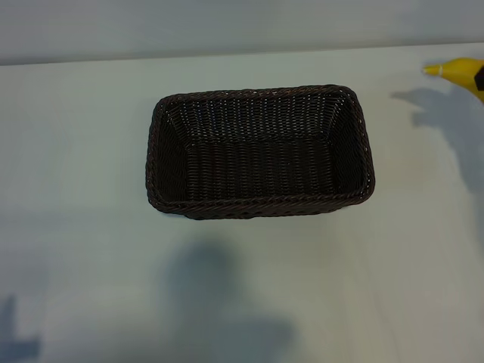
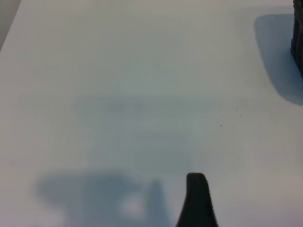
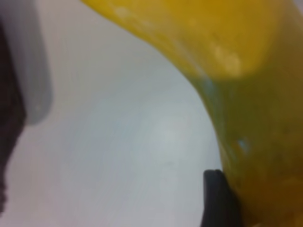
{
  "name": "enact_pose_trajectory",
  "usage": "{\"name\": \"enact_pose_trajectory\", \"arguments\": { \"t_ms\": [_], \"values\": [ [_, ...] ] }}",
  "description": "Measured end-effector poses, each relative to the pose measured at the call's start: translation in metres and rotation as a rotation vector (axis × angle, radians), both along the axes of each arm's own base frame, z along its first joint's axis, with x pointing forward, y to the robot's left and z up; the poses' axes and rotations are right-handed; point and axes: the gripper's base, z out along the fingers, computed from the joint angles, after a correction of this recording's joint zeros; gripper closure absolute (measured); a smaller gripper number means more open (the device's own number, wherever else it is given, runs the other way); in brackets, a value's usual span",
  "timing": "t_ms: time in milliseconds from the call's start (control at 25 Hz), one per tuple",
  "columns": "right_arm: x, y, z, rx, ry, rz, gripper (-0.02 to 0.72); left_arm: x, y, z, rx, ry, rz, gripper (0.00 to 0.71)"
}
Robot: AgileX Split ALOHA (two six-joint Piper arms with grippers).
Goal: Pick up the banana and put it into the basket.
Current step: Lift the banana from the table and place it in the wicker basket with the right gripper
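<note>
The dark brown wicker basket (image 1: pixel 259 203) sits empty in the middle of the white table. At the far right edge of the exterior view, the yellow banana (image 1: pixel 456 72) hangs above the table with its stem tip toward the basket and its shadow below it. My right gripper (image 1: pixel 479 76) is shut on the banana. In the right wrist view the banana (image 3: pixel 246 85) fills the top and right of the frame, one black finger (image 3: pixel 217 201) pressed against it and the other hidden behind it. My left gripper (image 2: pixel 156 217) stands open over bare table, and only one finger (image 2: pixel 196 201) shows.
A corner of the basket (image 2: pixel 298 42) shows in the left wrist view, and its wall (image 3: pixel 7 142) edges the right wrist view. Arm shadows fall on the white table (image 1: pixel 227 302) in front of the basket and at its right.
</note>
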Motion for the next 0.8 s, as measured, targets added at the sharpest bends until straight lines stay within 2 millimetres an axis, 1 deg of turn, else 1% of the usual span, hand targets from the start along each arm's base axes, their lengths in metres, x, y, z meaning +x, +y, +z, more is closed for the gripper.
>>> {"name": "enact_pose_trajectory", "arguments": {
  "t_ms": [80, 160, 280, 400, 560, 640, 800],
  "values": [
    [0.006, 0.015, 0.005, 0.002, -0.01, 0.032, 0.285, 0.0, 0.0, 0.0, 0.0, 0.0, 0.0, 0.147],
    [0.013, 0.036, 0.006, 0.005, -0.019, 0.078, 0.285, 0.0, 0.0, 0.0, 0.0, 0.0, 0.0, 0.147],
    [0.022, 0.073, 0.008, 0.008, -0.039, 0.172, 0.285, 0.0, 0.0, 0.0, 0.0, 0.0, 0.0, 0.147],
    [0.025, 0.112, 0.009, 0.015, -0.06, 0.269, 0.285, 0.0, 0.0, 0.0, 0.0, 0.0, 0.0, 0.147],
    [0.022, 0.162, 0.011, 0.019, -0.087, 0.413, 0.285, 0.0, 0.0, 0.0, 0.0, 0.0, 0.0, 0.147],
    [0.018, 0.185, 0.01, 0.011, -0.11, 0.53, 0.285, 0.0, 0.0, 0.0, 0.0, 0.0, 0.0, 0.147],
    [0.009, 0.223, 0.006, -0.013, -0.19, 0.791, 0.285, 0.0, 0.0, 0.0, 0.0, 0.0, 0.0, 0.147]
  ]
}}
